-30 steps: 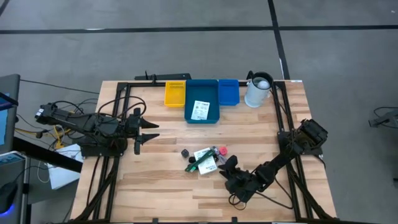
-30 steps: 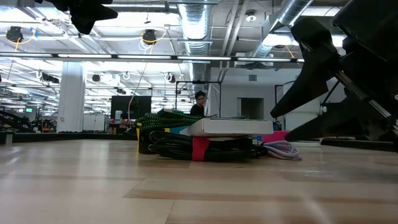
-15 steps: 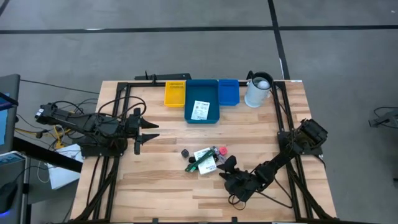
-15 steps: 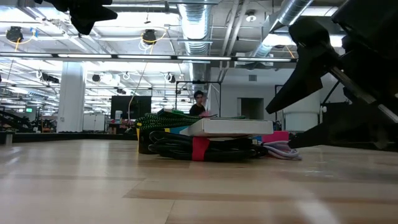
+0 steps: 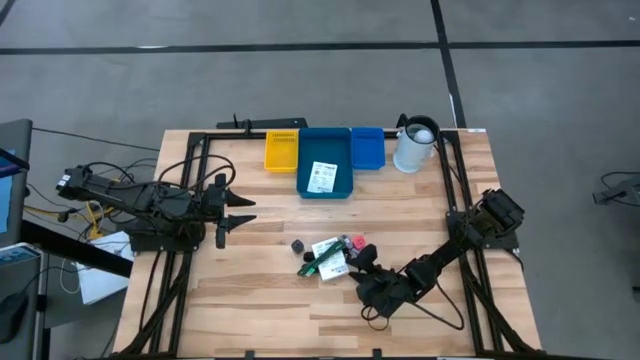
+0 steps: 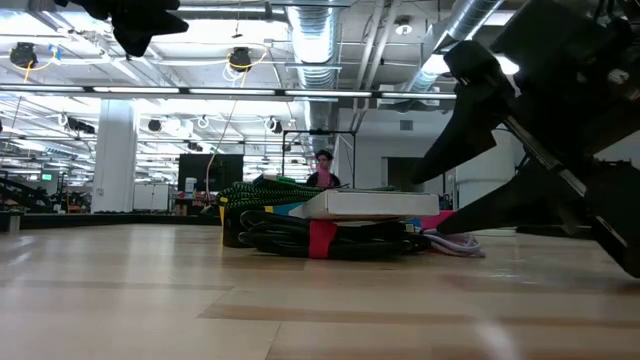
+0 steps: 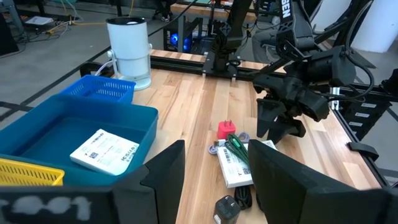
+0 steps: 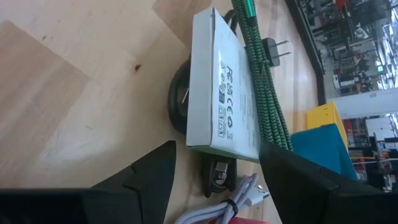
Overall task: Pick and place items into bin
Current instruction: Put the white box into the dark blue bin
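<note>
Three bins (image 5: 324, 164), perhaps five items (image 5: 331, 257)

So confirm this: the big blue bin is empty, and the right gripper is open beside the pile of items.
Not empty: the high view shows a white printed card lying in the big blue bin. The rest holds: the right gripper is open beside the pile of items.

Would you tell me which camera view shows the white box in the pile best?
The right wrist view: the white box is large in it, print visible. The low view shows its edge, the left wrist view a small slanted face, the high view a speck.
</note>
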`<state>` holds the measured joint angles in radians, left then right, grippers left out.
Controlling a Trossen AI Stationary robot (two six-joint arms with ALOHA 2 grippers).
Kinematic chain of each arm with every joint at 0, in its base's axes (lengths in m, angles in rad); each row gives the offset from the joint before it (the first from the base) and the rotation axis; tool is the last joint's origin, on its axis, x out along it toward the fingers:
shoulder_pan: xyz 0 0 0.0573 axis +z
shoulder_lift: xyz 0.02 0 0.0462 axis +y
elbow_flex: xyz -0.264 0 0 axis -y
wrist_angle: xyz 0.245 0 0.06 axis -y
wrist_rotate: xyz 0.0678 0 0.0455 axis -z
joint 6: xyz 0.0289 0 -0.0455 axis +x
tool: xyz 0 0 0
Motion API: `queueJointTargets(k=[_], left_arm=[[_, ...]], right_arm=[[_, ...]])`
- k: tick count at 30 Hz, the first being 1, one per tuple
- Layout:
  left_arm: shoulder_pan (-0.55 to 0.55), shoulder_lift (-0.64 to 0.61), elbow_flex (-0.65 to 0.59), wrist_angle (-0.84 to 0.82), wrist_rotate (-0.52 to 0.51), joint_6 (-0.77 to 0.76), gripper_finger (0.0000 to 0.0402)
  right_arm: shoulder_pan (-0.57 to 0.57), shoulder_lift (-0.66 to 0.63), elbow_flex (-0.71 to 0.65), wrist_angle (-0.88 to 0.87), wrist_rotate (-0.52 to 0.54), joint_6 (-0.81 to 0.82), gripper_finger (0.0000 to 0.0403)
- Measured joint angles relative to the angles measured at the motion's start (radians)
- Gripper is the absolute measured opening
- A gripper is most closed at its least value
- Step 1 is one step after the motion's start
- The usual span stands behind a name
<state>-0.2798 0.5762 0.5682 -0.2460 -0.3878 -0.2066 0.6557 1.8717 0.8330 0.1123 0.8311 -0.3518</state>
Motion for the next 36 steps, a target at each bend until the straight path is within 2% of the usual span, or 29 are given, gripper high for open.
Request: queueJointTargets(k=[10, 36], left_arm=[[0.000, 0.000, 0.000, -0.008, 0.000, 0.000, 0.0164], [0.000, 0.000, 0.000, -0.011, 0.000, 0.000, 0.0164]], right_arm=[[-0.009, 0.000, 0.000, 0.045, -0.040, -0.108, 0.0226], [-0.043, 0.000, 0.000, 0.052, -0.081, -0.129, 0.0218]])
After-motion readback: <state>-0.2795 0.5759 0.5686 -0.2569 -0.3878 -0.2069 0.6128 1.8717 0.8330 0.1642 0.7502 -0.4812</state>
